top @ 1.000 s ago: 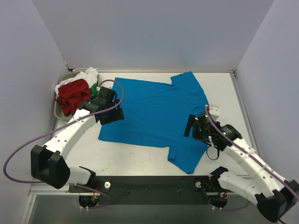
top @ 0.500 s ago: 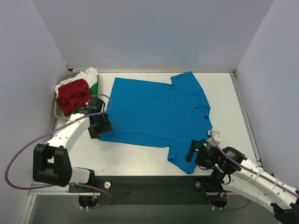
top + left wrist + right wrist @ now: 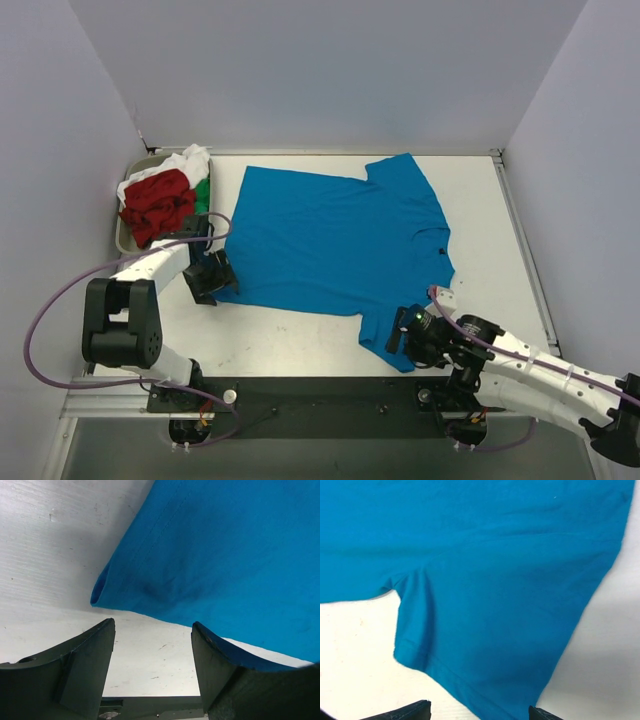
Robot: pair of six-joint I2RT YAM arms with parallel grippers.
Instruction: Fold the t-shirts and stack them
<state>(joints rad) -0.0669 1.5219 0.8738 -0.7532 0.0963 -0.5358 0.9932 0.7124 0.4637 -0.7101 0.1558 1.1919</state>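
A bright blue t-shirt lies spread flat on the table, one sleeve at the back and one toward the near edge. My left gripper sits low at its near-left hem corner. Its jaws are open, with bare table between the fingers and the cloth just ahead. My right gripper hovers at the near sleeve, also open and holding nothing; only its fingertips show. Red, white and green t-shirts are heaped at the back left.
The heap rests in a grey tray by the left wall. Walls close in the table on the left, back and right. A dark rail with the arm bases runs along the near edge. Purple cables loop off both arms.
My left gripper slid from over the shirt's left part down to its near-left corner. My right arm drew back toward the near edge, onto the near sleeve, its jaws narrowing somewhat.
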